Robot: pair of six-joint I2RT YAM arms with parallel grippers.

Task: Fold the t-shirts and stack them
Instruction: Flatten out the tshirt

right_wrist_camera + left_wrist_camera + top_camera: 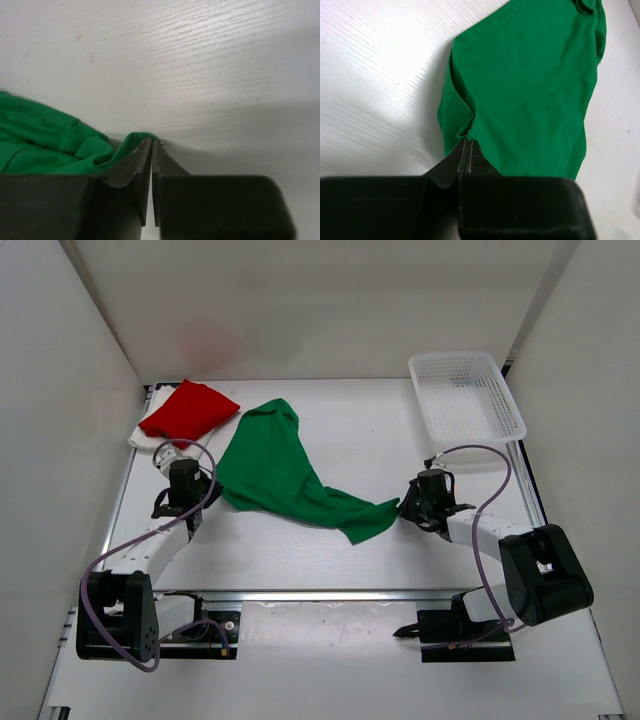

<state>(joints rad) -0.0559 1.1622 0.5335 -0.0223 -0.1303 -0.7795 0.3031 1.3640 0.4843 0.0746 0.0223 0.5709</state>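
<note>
The green t-shirt (275, 465) lies loosely spread across the middle of the table, running from the far centre to the near right. My left gripper (212, 496) is shut on its left edge; in the left wrist view the closed fingertips (466, 142) pinch a fold of the green cloth (530, 85). My right gripper (404, 508) is shut on its right tip, where green cloth (45, 142) bunches over the left finger (131, 162). The red t-shirt (188, 408) lies folded at the far left on the white t-shirt (142, 436).
A white plastic mesh basket (465, 395) stands at the far right corner. White walls enclose the table on three sides. Each arm's purple cable (490, 480) loops beside it.
</note>
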